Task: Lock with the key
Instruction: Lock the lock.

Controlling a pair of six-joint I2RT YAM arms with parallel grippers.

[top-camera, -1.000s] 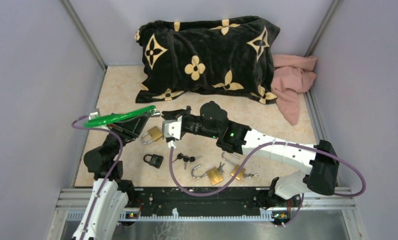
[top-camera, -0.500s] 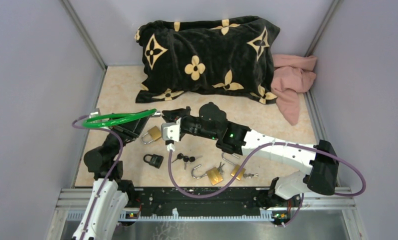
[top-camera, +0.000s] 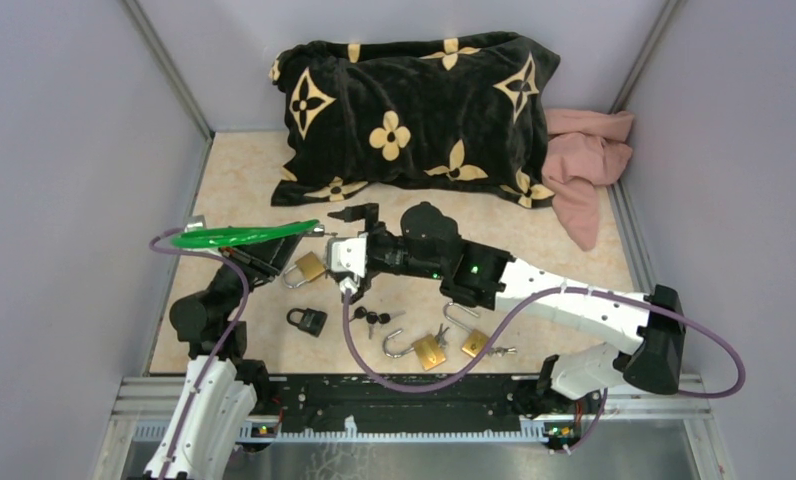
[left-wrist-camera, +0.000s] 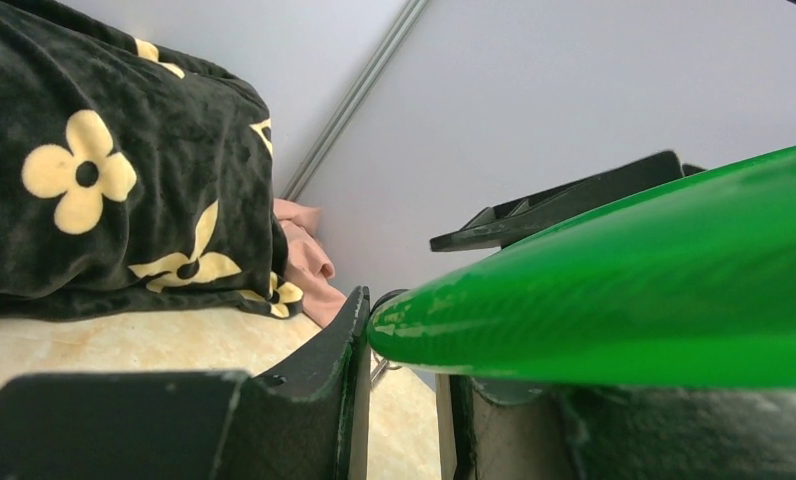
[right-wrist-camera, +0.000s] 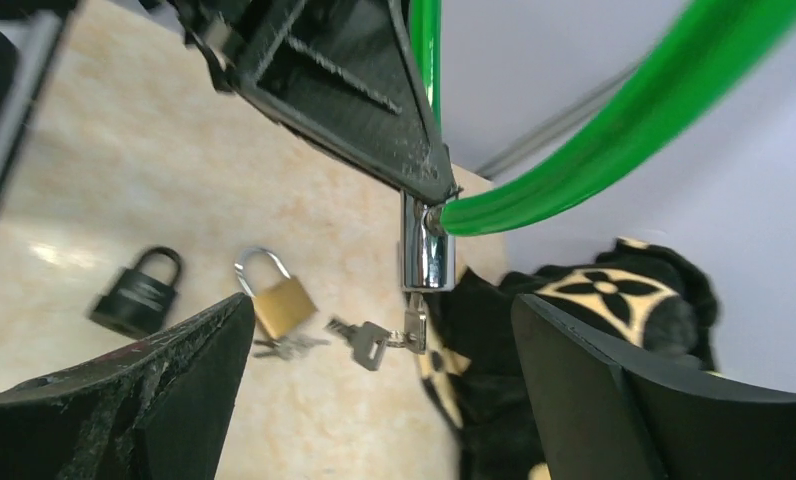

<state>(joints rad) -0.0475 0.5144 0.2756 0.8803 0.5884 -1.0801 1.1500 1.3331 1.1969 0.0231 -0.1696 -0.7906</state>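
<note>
Now right tool (right-wrist-camera: 384, 395) spread wider than earlier, apart from chrome lock barrel (right-wrist-camera: 426, 252), key (right-wrist-camera: 371, 341) dangling; left tool (left-wrist-camera: 402, 400) pinching green cable (top-camera: 244, 236).

The pillow (top-camera: 414, 110) lies at the back, a cloth (top-camera: 584, 165) to its right. 4 padlocks (top-camera: 307, 320) lie nearer, with the cable lock (top-camera: 244, 236) at their left.
</note>
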